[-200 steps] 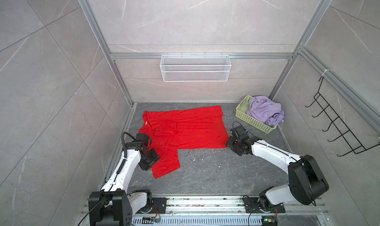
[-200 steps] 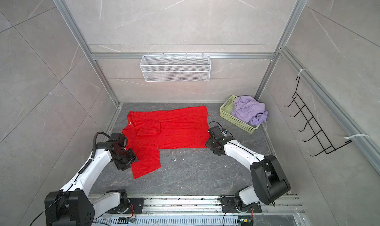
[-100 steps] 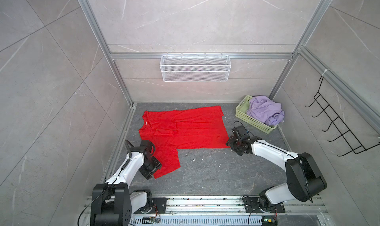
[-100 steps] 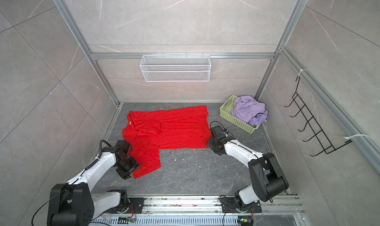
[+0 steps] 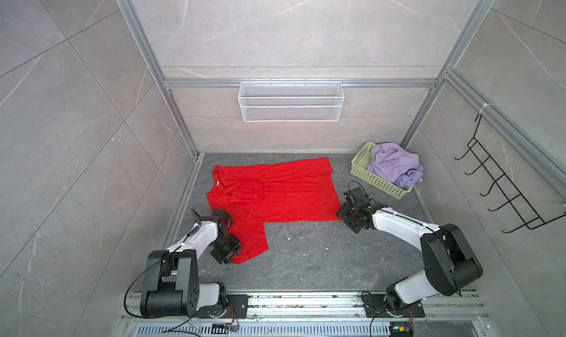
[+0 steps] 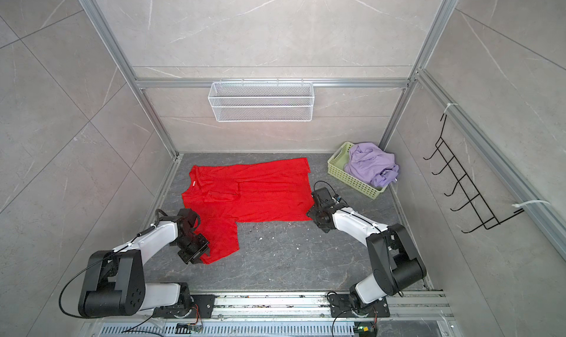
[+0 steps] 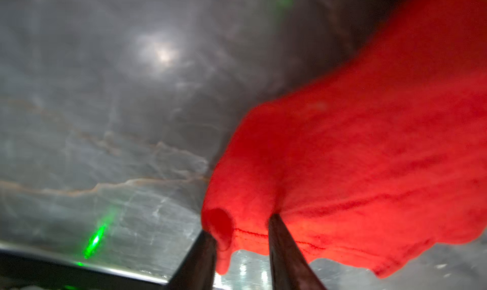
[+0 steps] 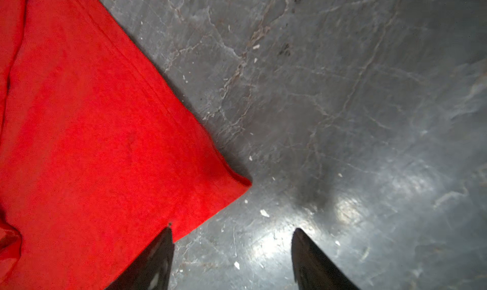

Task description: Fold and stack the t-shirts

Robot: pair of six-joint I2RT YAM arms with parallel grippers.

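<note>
A bright red t-shirt (image 5: 284, 194) (image 6: 260, 194) lies spread flat on the dark floor, its neck label toward the left and one sleeve reaching toward the front. My left gripper (image 5: 232, 254) (image 6: 200, 252) sits at that sleeve's front corner. In the left wrist view its jaws (image 7: 239, 225) are closing on the bunched red hem (image 7: 253, 233). My right gripper (image 5: 340, 214) (image 6: 311, 213) hovers open at the shirt's near right corner (image 8: 237, 182), with one fingertip (image 8: 166, 238) over the cloth edge. The lilac t-shirt (image 5: 395, 164) (image 6: 372, 164) lies crumpled in the basket.
The pale green lattice basket (image 5: 376, 182) (image 6: 352, 179) stands in the back right corner. A white wire basket (image 5: 291, 101) hangs on the back wall and a black hook rack (image 5: 502, 194) on the right wall. Metal frame rails border the floor.
My left gripper has slid forward along the sleeve's left edge to its front corner and is closing on the hem. The right gripper has barely shifted at the shirt's corner.
</note>
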